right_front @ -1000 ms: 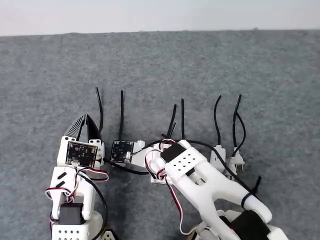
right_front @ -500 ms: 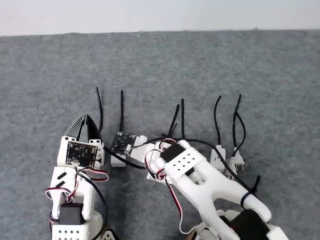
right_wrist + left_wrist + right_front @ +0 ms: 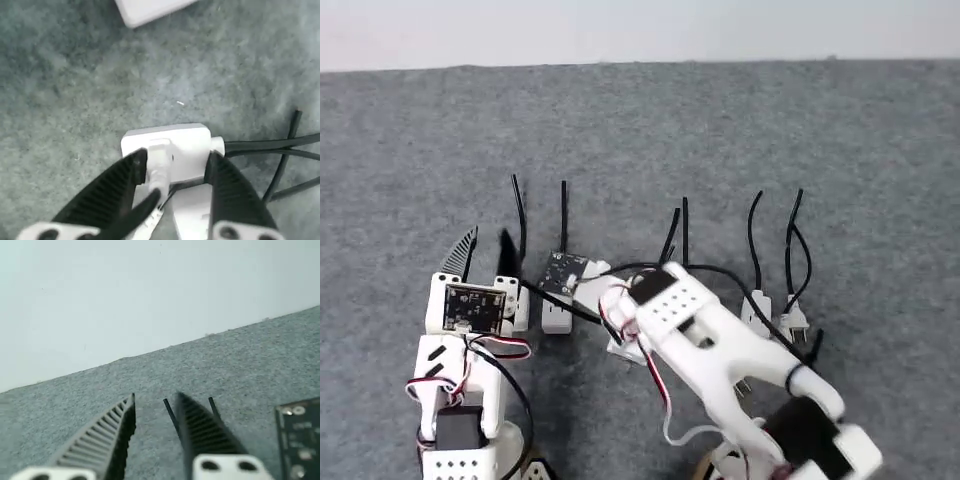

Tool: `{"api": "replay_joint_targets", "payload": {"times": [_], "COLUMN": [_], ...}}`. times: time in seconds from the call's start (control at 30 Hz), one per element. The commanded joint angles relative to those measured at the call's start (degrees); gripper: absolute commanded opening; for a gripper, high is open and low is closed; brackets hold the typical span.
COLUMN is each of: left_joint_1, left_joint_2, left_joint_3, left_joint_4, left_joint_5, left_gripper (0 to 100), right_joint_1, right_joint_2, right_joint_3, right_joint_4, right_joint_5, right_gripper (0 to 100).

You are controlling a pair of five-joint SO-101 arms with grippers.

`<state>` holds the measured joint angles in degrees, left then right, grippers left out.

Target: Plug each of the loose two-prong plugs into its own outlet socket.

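My right gripper (image 3: 177,160) releases the white plug (image 3: 175,137); my left gripper (image 3: 156,400) stands open. Off-centre grip can twist a plug, jamming insertion.

Rough felt tbl cover (image 3: 720,130), smooth plastic plug (image 3: 190,215), matt ribbed blk left tool (image 3: 156,399).

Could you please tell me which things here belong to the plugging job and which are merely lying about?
Job: white two-prong plug on black cord; white plastic socket block beside left gripper; white corded connector between right gripper's open fingers.
Not the job: grey felt table cover; pale wall.
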<state>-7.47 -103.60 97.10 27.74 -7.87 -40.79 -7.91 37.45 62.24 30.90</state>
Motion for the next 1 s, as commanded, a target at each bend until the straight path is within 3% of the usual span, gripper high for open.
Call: {"api": "replay_joint_targets", "payload": {"times": [0.0,0.13,0.7,0.97], "left_joint_1": [-0.3,-3.2,-3.3,-3.3], "left_joint_2": [-0.8,-0.8,-0.8,-0.8], "left_joint_3": [-0.7,-0.7,-0.7,-0.7], "left_joint_4": [-1.7,-3.3,-3.1,-3.0], "left_joint_5": [1.6,2.1,2.0,2.0], "left_gripper": [30,29,29,29], "right_joint_1": [1.2,1.4,8.6,14.7], "right_joint_2": [-0.1,-0.1,-0.9,-11.4], "right_joint_3": [-9.4,-19.2,-51.5,-54.9], "right_joint_4": [6.0,11.8,33.7,40.6], "right_joint_5": [-0.8,-0.8,-1.0,-1.1], "right_gripper": [19.1,19.1,19.1,18.8]}}
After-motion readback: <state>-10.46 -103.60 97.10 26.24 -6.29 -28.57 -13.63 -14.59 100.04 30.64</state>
